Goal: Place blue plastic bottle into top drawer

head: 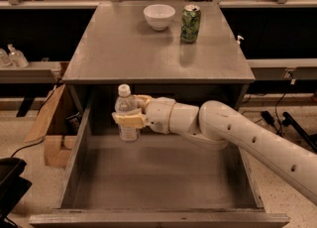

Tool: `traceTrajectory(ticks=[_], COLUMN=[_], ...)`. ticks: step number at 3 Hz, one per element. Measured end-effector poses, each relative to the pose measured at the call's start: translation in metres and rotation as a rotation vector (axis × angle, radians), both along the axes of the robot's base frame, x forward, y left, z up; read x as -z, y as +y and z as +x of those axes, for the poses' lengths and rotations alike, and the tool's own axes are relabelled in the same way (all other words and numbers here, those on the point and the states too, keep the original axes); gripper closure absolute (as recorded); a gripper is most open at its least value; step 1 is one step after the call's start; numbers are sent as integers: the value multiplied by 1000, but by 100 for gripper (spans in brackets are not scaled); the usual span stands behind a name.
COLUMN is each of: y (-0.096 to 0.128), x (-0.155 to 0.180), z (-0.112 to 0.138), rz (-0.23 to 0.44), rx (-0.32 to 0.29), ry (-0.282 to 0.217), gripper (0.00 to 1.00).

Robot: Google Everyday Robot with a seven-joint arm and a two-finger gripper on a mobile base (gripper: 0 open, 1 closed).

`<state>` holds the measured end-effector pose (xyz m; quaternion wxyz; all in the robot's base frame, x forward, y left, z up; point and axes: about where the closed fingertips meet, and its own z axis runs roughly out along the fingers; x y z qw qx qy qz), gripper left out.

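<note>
The blue plastic bottle (127,114) is clear with a white cap and stands upright in my gripper (131,117). The cream fingers (130,120) are shut around its middle. The bottle hangs inside the open top drawer (74,162), near the back left, its base just above the grey drawer floor. My white arm reaches in from the lower right, across the drawer.
On the grey table (124,53) behind stand a white bowl (159,16) and a green patterned can (190,23). Small clear pump bottles (15,56) sit on a shelf at left. A cardboard box (52,128) lies left of the drawer. Cables lie on the floor at right.
</note>
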<state>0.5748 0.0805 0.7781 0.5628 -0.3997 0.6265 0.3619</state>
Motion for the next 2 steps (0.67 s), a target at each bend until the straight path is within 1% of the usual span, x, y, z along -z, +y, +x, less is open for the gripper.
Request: traceTrajectory(ticks=[1,2], y=[1,6], x=[34,64], z=[-1,-6], rz=[-30,-16], rx=[-38,-40], ry=[3,-22], gripper=[100,100])
